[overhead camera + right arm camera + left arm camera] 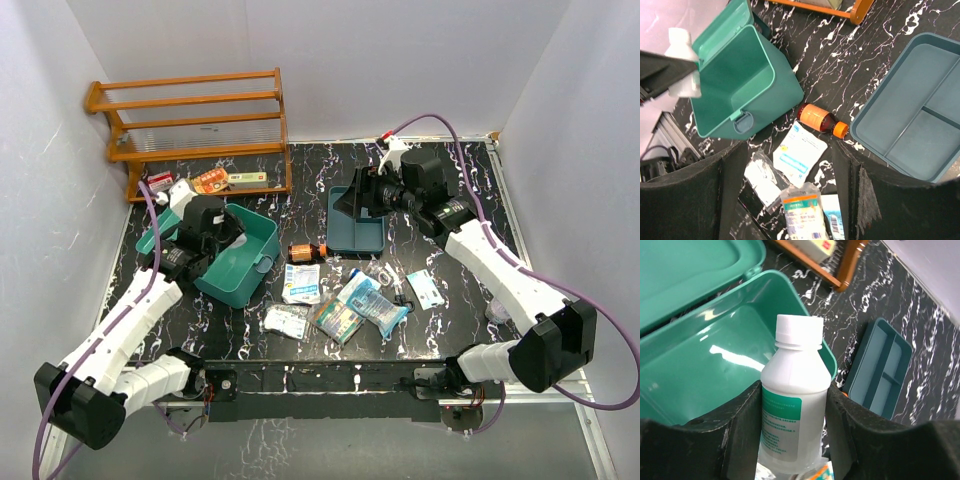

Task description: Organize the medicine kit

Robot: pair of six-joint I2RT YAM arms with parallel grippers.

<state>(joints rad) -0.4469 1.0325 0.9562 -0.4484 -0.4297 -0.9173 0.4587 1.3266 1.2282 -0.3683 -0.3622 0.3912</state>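
1. Black, white-veined table [470, 330] carries a loose spread of flat packets in the lower centre of the top view. There is a white sachet [301, 283], a clear pouch [285, 320], a striped packet [337, 320], a blue-tinted pack [377, 303] and, furthest right, a small card [425, 289]
2. Just above the sachet an amber bottle [305, 252] with an orange cap lies on its side. It is between the medicine kit and the tray and touches neither
3. The medicine kit [245, 255], teal-green with rounded corners, sits left of centre. Its lid is thrown open toward the upper left and its front latch faces the amber bottle
4. The left gripper [792, 405] is clenched on a white bottle [790, 375]. In the wrist view the bottle stands cap up, with a finger pressed against each side of its green label. In the top view the bottle is at the kit's left side, near the hinge end
5. Right of centre lies the tray [365, 235], a darker teal, shallow and divided into compartments. The right gripper [358, 195] hovers over its upper left corner, fingers spread wide with nothing between them
6. Furthest back, in the upper left, a wooden slatted rack [195, 125] stands by the rear wall. On its lowest shelf are a red-and-white box [160, 182], an orange packet [210, 180] and a white-and-green box [245, 178]
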